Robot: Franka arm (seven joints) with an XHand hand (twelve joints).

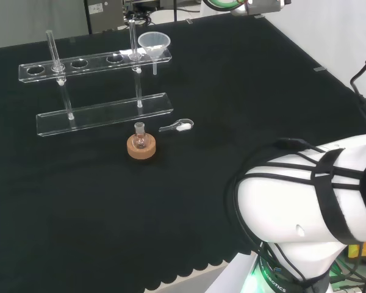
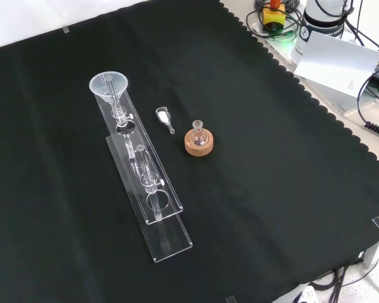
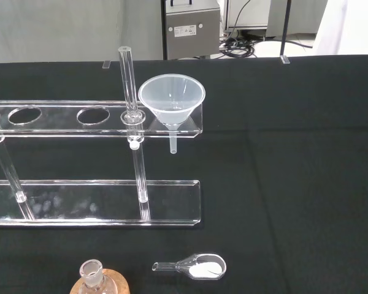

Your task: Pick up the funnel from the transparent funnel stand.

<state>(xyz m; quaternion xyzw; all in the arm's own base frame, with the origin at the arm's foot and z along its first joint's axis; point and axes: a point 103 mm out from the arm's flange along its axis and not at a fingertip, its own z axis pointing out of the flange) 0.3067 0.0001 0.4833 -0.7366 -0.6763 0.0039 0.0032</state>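
A clear plastic funnel [image 1: 154, 46] sits upright in the end hole of the transparent funnel stand [image 1: 97, 116], at that stand's right end in the head view. From the front camera the funnel [image 2: 108, 85] is at the stand's far end [image 2: 151, 208]. The wrist camera looks at the funnel [image 3: 172, 104] from some way off, its stem hanging below the stand's upper shelf [image 3: 67, 116]. The arm's white links [image 1: 311, 201] fill the head view's lower right.
A small round flask [image 1: 140, 141] stands on a cork ring [image 1: 141, 149] in front of the stand. A small clear scoop with white powder [image 1: 178, 126] lies beside it. Cables and a white card [image 2: 338, 60] lie off the cloth's far right edge.
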